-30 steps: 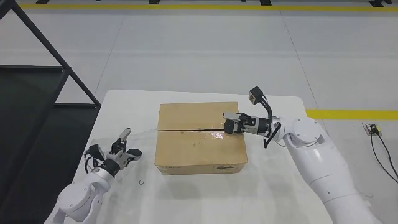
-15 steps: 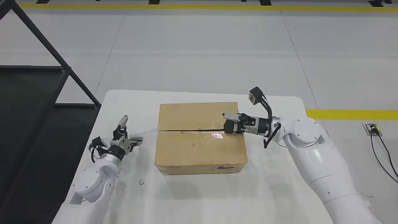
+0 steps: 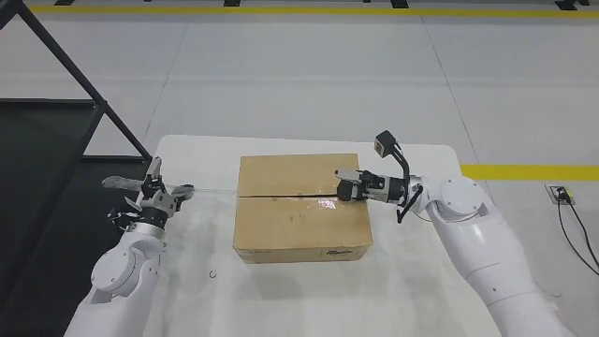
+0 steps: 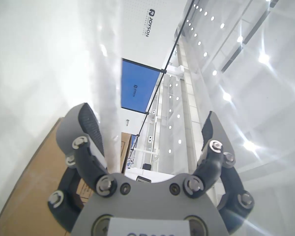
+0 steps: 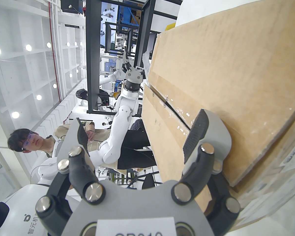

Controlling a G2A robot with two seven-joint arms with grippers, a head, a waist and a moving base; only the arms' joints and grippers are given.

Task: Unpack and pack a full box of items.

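**Top view.** A closed cardboard box (image 3: 301,220) stood mid-way across the white table (image 3: 412,281). The right gripper (image 3: 344,185) lay over the box top at the right end of the centre seam (image 3: 281,195). Its jaws were spread wide and held nothing.

**Right wrist view.** One finger (image 5: 199,133) lay against the cardboard just beside the seam.

**Left arm.** The left gripper (image 3: 145,185) hung beyond the box's left side, near the table edge, jaws wide apart. A strip of clear tape (image 3: 211,190) ran from it to the box, lying along one finger pad (image 4: 91,124) but not clamped.
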